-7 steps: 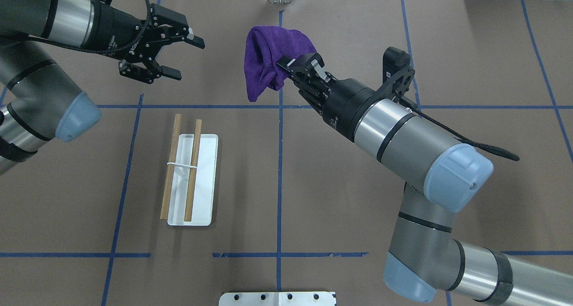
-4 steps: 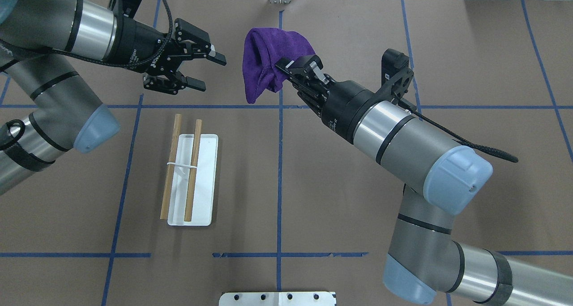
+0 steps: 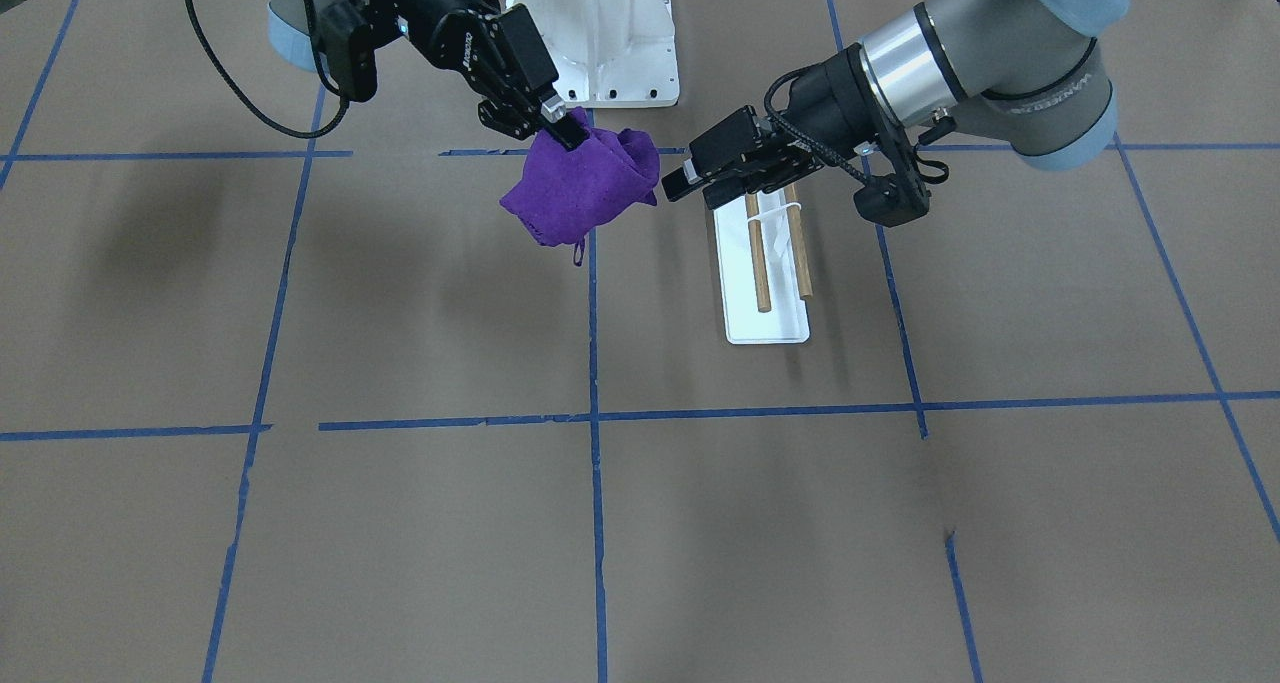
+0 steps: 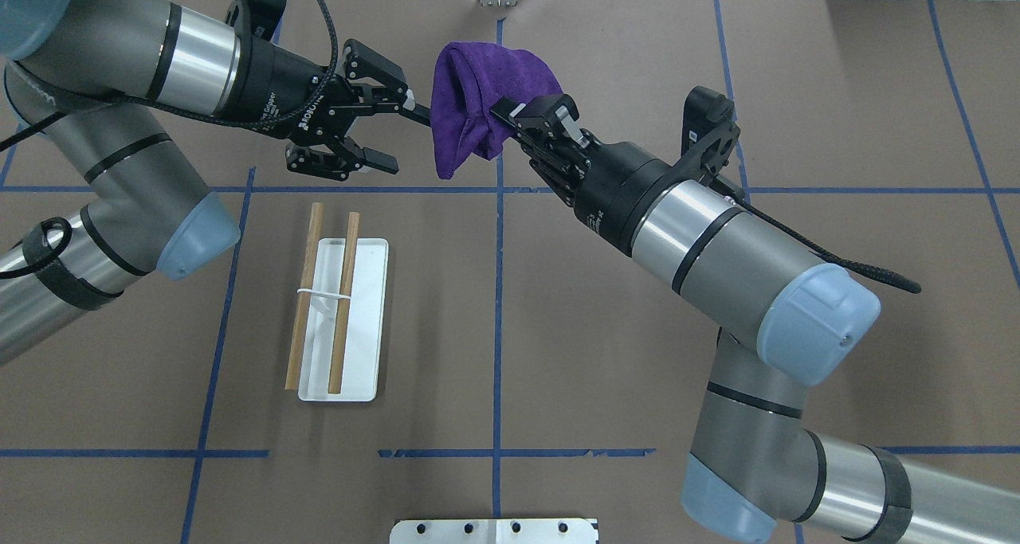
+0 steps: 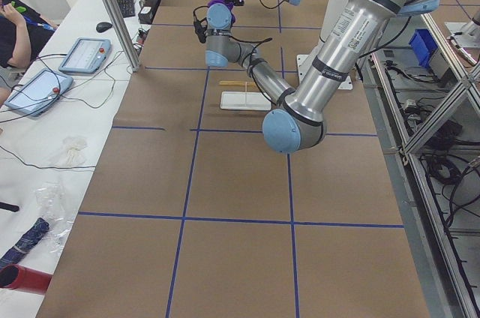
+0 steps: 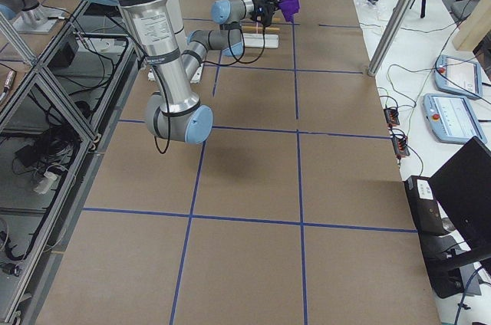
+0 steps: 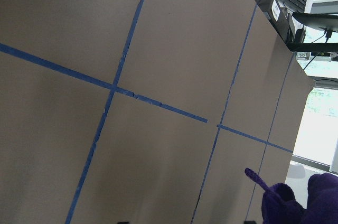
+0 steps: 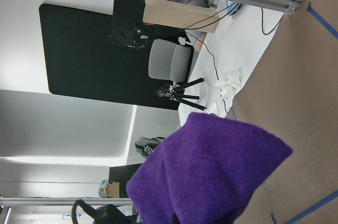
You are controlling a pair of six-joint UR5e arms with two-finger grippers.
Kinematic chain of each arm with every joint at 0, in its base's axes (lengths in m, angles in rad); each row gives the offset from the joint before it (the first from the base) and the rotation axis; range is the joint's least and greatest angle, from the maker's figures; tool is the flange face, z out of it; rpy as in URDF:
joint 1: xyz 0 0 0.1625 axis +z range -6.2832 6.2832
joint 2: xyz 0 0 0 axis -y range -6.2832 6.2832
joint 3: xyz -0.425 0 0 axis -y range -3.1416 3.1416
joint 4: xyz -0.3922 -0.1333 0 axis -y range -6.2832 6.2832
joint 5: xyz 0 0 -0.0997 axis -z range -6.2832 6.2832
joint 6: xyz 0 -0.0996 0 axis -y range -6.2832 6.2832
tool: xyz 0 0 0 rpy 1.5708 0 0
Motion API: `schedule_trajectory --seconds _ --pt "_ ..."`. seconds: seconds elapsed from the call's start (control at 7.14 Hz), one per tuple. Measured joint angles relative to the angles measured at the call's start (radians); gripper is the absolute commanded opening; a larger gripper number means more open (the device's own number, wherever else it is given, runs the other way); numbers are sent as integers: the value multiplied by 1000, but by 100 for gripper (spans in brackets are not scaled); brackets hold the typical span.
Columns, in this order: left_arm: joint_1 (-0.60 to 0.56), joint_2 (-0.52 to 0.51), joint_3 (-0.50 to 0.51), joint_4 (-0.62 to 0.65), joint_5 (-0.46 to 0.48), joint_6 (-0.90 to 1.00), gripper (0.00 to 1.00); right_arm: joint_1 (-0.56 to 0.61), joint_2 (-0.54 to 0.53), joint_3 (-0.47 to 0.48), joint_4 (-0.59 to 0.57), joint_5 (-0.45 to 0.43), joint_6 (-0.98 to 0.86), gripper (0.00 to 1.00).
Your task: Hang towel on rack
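Right now my right gripper [image 4: 505, 117] is pinched shut on the towel [image 4: 476, 90] and holds it in the air above the brown table [image 4: 606, 385], at the far middle of the work area. The towel is deep purple and soft, with a nubby pile. It hangs bunched and folded over itself in a rounded hump, not spread flat. From the overhead camera its top reads as a smooth dome, and a narrower fold drops down on the side toward my left arm. From the camera facing me, a stitched hem runs along the lower edge, and the little corner loop [image 3: 578, 256] dangles free under the lowest point. The lower middle of my right wrist camera's view is filled by the same fuzzy purple fold.

My left gripper [image 4: 405, 139] has its fingers spread wide with nothing between them. It sits just beside the towel's hanging fold, its upper finger [image 4: 414, 112] reaching the cloth's edge; I cannot tell whether it touches. My left wrist camera catches only the loop and a bit of purple in its lower corner.

The rack [image 4: 343, 305] stands on the table well apart from the towel, nearer to me and on my left. Its two wooden dowels are bare and lie parallel over the white base [image 4: 366, 345].
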Motion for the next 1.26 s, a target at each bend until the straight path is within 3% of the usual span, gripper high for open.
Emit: schedule_trajectory --seconds 1.26 --pt "19 -27 2 1 1 -9 70 -23 18 3 6 -36 0 0"
